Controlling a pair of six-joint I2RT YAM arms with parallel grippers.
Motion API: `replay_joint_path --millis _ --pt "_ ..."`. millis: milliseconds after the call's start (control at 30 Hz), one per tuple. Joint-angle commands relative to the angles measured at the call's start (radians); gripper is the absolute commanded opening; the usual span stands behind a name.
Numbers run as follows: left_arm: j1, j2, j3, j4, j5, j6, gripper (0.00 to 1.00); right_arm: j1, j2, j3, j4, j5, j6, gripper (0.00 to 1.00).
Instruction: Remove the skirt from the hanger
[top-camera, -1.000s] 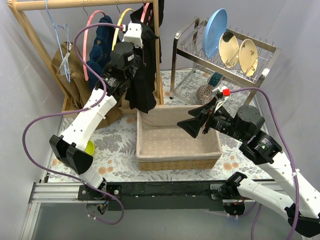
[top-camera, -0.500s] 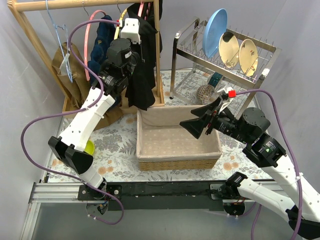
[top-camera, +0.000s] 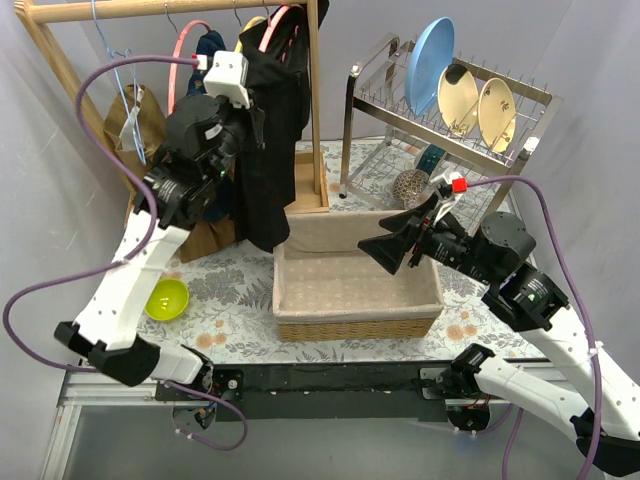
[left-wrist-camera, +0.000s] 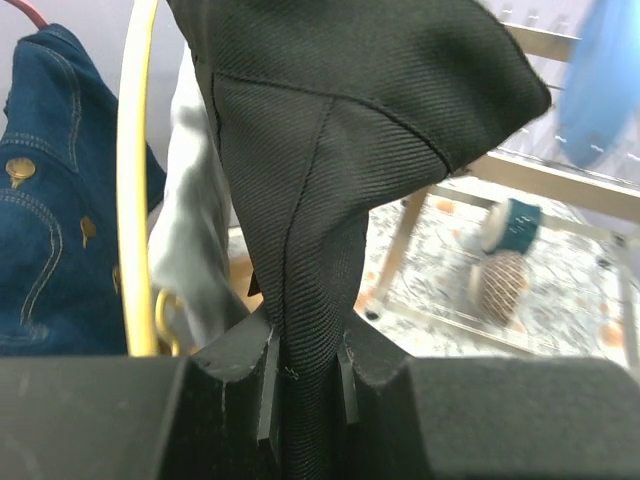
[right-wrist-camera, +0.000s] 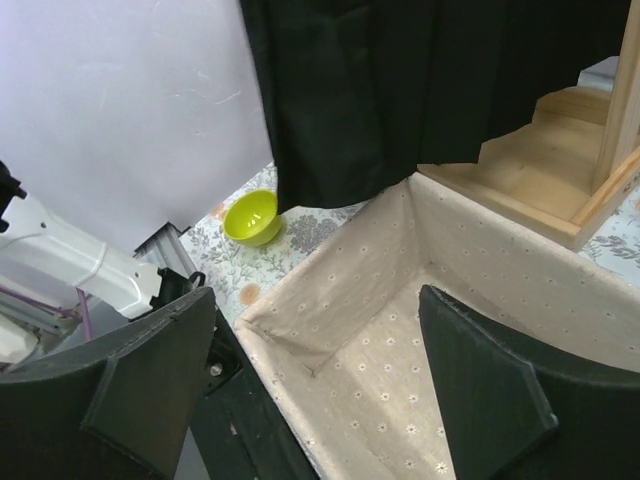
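The black skirt (top-camera: 268, 130) hangs from a pink hanger (top-camera: 272, 22) on the wooden rail. My left gripper (top-camera: 243, 118) is shut on a fold of it near its top. In the left wrist view the black cloth (left-wrist-camera: 330, 150) runs down between the two fingers (left-wrist-camera: 268, 385). A yellow hanger (left-wrist-camera: 135, 180) stands just left of it. My right gripper (top-camera: 385, 252) is open and empty, hovering over the lined wicker basket (top-camera: 355, 325). In the right wrist view the skirt's hem (right-wrist-camera: 420, 110) hangs above the basket's far left corner (right-wrist-camera: 330, 270).
Denim (top-camera: 205, 65) and brown (top-camera: 150, 140) garments hang left of the skirt. A wooden post (top-camera: 315, 100) stands just right of it. A dish rack (top-camera: 450, 110) with plates sits back right. A green bowl (top-camera: 167, 298) lies front left.
My left arm has swung left and up, pulling the skirt leftward with it; the skirt now hangs lower and straighter. The green bowl is uncovered. My right gripper has barely moved.
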Motion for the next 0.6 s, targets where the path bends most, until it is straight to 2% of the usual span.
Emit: replay_joint_path --millis 0,167,400,533,567 --pt "-0.002 -0.173 0.020 0.069 0.084 -0.030 0.00 -0.002 0.022 0.058 0.029 -0.006 0.019 0.88" --pt "-0.002 -0.250 0.012 -0.012 0.124 -0.008 0.00 -0.002 0.066 0.161 0.014 -0.024 0.011 0.82" --pt "-0.002 -0.354 0.029 -0.193 0.270 -0.028 0.00 -0.002 0.157 0.342 0.020 -0.015 -0.027 0.77" --pt "-0.002 -0.364 0.054 -0.272 0.432 -0.066 0.00 -0.002 0.218 0.434 0.053 -0.027 -0.056 0.76" --pt "-0.002 -0.360 0.055 -0.284 0.534 -0.071 0.00 0.000 0.246 0.455 0.073 -0.038 -0.064 0.75"
